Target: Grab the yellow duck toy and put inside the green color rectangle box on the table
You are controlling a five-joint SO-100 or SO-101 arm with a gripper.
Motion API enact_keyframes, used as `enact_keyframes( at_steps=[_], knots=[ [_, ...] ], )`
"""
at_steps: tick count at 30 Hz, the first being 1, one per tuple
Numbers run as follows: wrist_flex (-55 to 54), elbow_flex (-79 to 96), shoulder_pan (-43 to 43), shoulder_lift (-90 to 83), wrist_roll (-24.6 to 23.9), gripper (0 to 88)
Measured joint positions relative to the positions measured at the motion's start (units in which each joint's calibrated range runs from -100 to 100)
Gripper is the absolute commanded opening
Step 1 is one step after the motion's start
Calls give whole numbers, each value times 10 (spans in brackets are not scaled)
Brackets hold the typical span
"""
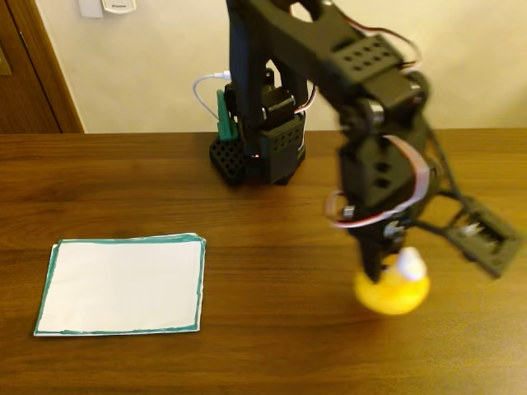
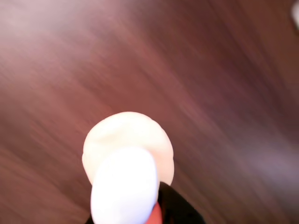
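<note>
The jaws point(image 1: 385, 265) were clenched on the yellow duck toy point(image 1: 394, 290), pinching it near its white cap. The duck hung low over the worktop point(image 1: 272, 271), at the right side of the fixed view. It looked light, soft and squashy, so it might slip; a gentle pinch high on its body seemed best. The green color rectangle box point(image 1: 120, 285) lay well apart, to the left
</note>
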Motion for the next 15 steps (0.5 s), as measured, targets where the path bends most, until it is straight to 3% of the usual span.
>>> enact_keyframes(
  at_steps=[9, 15],
  knots=[
    [24, 49, 362, -120, 101, 2],
    [27, 57, 555, -141, 127, 2]
  ],
)
